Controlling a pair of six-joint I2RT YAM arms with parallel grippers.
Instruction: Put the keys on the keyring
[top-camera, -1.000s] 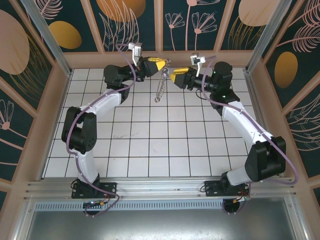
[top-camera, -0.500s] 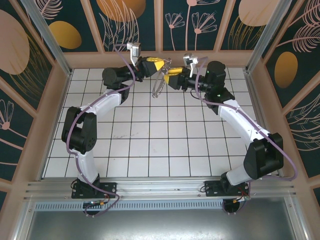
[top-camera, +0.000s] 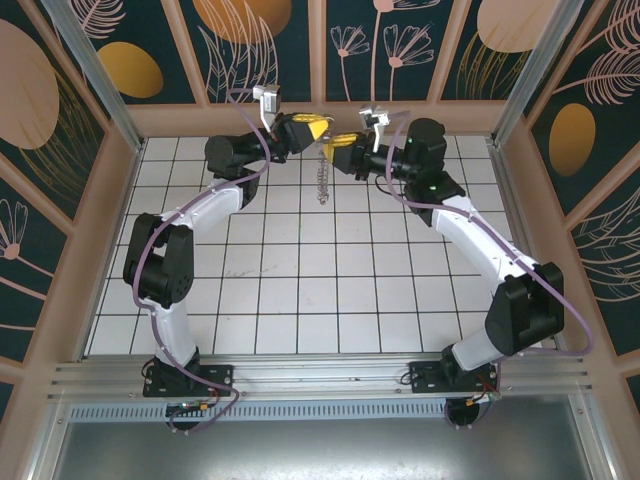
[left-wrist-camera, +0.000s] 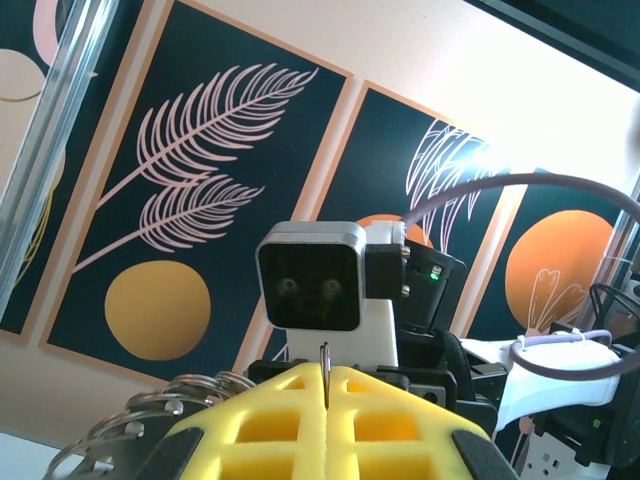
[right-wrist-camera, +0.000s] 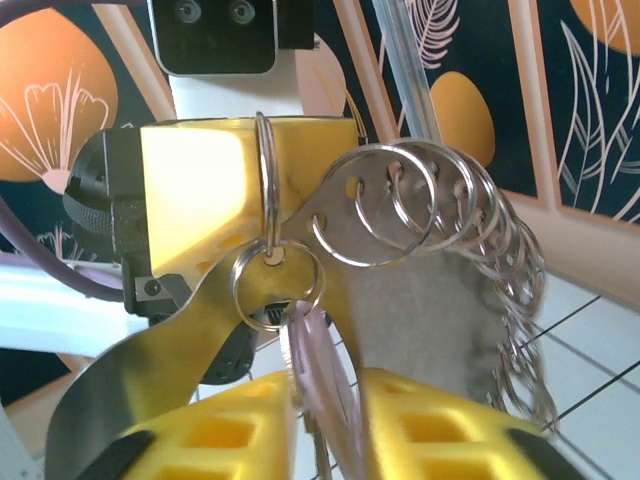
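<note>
Left claw (top-camera: 318, 128) clamped on the thin keyring (right-wrist-camera: 266, 180), held in mid-air above the surface (top-camera: 300, 280). Right claw (top-camera: 339, 146) is closing on the lilac key (right-wrist-camera: 318, 372) just below it. Judgement: the key is light, stiff and slippery, so grip its flat head. The dangling ring chain (top-camera: 322, 180) is likely to swing.
</note>
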